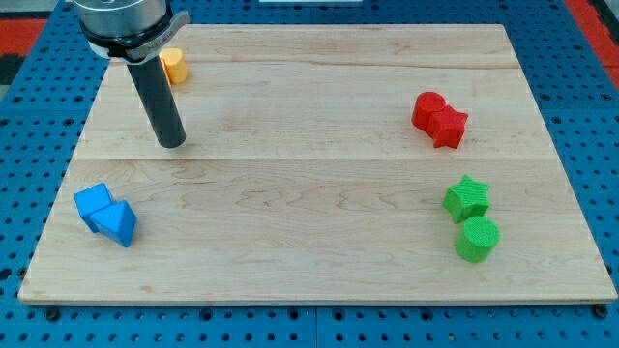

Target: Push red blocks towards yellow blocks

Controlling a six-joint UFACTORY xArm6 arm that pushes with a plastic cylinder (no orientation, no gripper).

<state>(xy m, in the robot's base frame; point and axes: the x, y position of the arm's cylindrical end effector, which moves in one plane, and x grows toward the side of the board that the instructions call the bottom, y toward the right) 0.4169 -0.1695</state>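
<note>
Two red blocks sit together at the view's right: a red cylinder (pixel 427 108) touching a red star (pixel 449 126). A yellow block (pixel 174 65) lies near the view's top left, partly hidden behind the rod; its shape is unclear. My tip (pixel 172 142) rests on the board below the yellow block, far to the left of the red blocks and touching no block.
A green star (pixel 467 198) and a green cylinder (pixel 477 238) sit at the lower right. A blue cube (pixel 95 204) and a blue triangular block (pixel 120 224) touch at the lower left. The wooden board (pixel 309 280) lies on a blue pegboard.
</note>
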